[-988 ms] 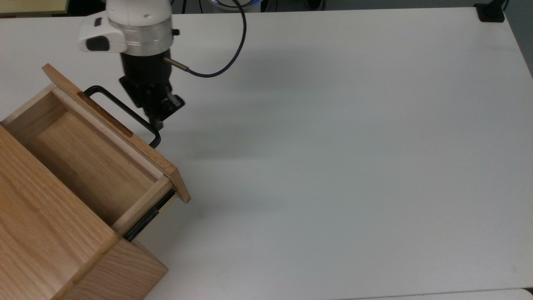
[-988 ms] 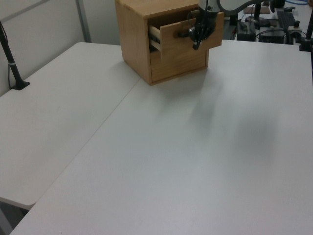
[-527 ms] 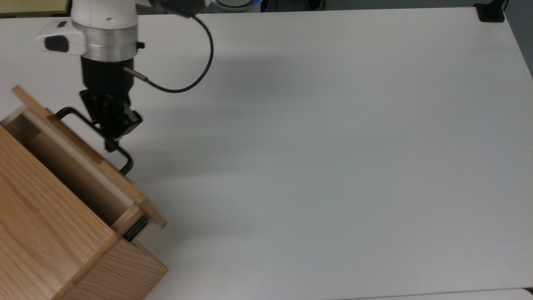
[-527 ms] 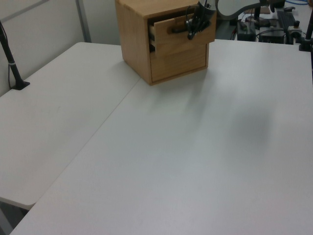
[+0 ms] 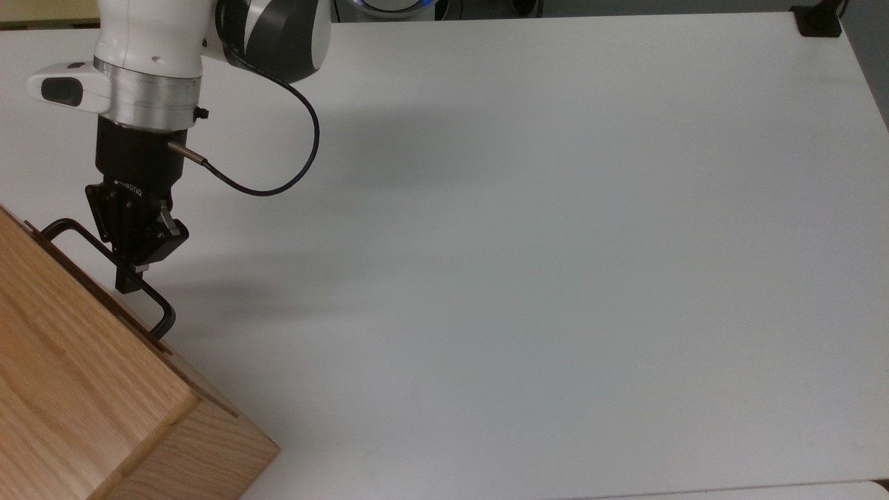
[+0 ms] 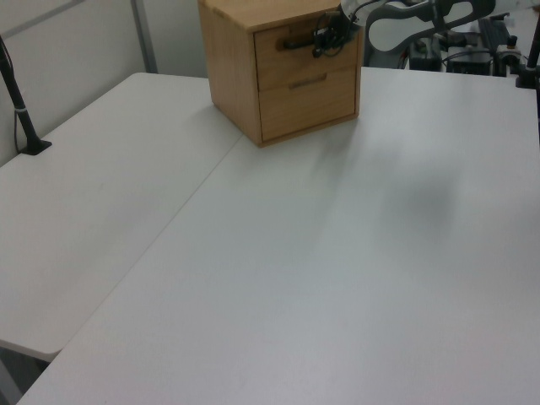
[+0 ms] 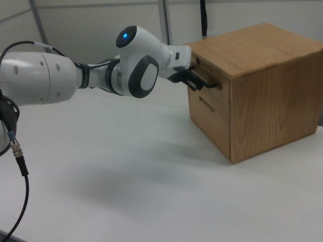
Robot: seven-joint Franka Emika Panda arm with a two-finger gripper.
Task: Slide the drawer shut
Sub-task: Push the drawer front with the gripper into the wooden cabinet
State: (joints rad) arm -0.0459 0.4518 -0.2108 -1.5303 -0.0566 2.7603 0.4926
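The rigid wooden drawer [image 6: 305,40] likely slides easily by its stiff black handle [image 5: 104,253], which the shut gripper [image 5: 132,278] touches.

White table [image 5: 555,278] surface, matte, evenly lit from above; soft grey shadows fall across it. In the left view a straight seam [image 6: 181,215] runs between two abutting white tabletops [image 6: 337,278]. A black clamp post [image 6: 17,105] stands at the left view's left edge, fixed to the table edge. Behind it, a pale wall panel [image 6: 76,42] with a grey metal upright [image 6: 143,35]. At the left view's upper right, dark equipment and cables [image 6: 472,38] sit beyond the table. In the top view a black mount [image 5: 819,21] sits at the table's upper right corner. The right view shows a light grey wall [image 7: 91,20] with metal framing struts [image 7: 164,22] and a dark vertical post [image 7: 203,17].
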